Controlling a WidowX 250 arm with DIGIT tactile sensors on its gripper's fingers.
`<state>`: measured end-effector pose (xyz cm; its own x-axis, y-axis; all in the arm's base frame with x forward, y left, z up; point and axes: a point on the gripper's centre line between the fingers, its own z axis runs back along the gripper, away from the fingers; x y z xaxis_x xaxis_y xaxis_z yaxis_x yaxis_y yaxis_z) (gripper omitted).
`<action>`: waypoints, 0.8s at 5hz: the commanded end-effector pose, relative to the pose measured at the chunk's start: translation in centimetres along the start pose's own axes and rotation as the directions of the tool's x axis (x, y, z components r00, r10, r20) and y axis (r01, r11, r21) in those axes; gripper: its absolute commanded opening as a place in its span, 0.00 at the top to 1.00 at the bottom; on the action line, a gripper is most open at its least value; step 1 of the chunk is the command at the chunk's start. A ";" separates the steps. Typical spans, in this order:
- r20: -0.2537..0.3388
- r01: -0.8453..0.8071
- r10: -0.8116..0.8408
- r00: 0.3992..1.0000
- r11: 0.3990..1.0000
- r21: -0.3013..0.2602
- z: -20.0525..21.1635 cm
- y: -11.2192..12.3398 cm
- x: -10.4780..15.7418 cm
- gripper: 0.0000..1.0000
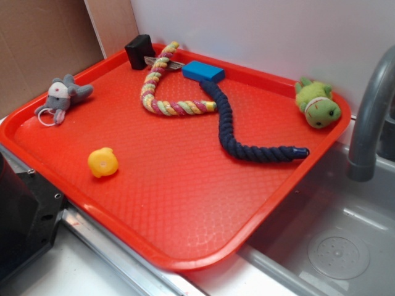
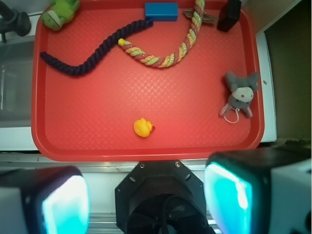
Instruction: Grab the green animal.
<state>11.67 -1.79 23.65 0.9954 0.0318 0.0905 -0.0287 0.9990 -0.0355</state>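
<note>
Red tray (image 1: 185, 234) on a worktop beside a sink (image 1: 345, 246), taken here as the landmark. The green animal (image 1: 317, 103) lies on the tray's surface in the far corner next to the grey faucet (image 1: 369, 117), its darker head toward the tray's rim; in the wrist view it sits at the upper left corner (image 2: 59, 13). A navy rope (image 1: 247, 132) curves from that side toward the tray's far middle, where one end meets a blue block (image 1: 203, 71). A multicoloured rope (image 1: 162, 92) bends beside it, its upper end near a black block (image 1: 139, 51) in the opposite far corner. A grey plush mouse (image 1: 63, 97) lies along the tray's left edge, and a yellow rubber duck (image 1: 102, 163) rests on the near-left part, apart from everything else. The gripper (image 2: 146, 204) hangs off the tray's near edge, above the worktop; its fingers (image 2: 63, 204) stand wide apart and hold nothing.
</note>
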 end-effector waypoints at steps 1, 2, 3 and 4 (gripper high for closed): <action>0.000 0.000 0.000 1.000 1.000 0.000 0.0 0.0 0.0 0.00; 0.108 -0.225 0.229 0.968 0.973 -0.043 -3.2 -2.5 3.3 0.00; 0.120 -0.325 0.355 0.927 0.922 -0.210 -4.7 -3.8 5.5 0.00; 0.065 -0.418 0.446 0.893 0.873 -0.254 -5.6 -3.9 9.0 0.00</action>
<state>20.26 -5.66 17.22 0.8810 0.4654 0.0847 -0.4254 0.8577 -0.2888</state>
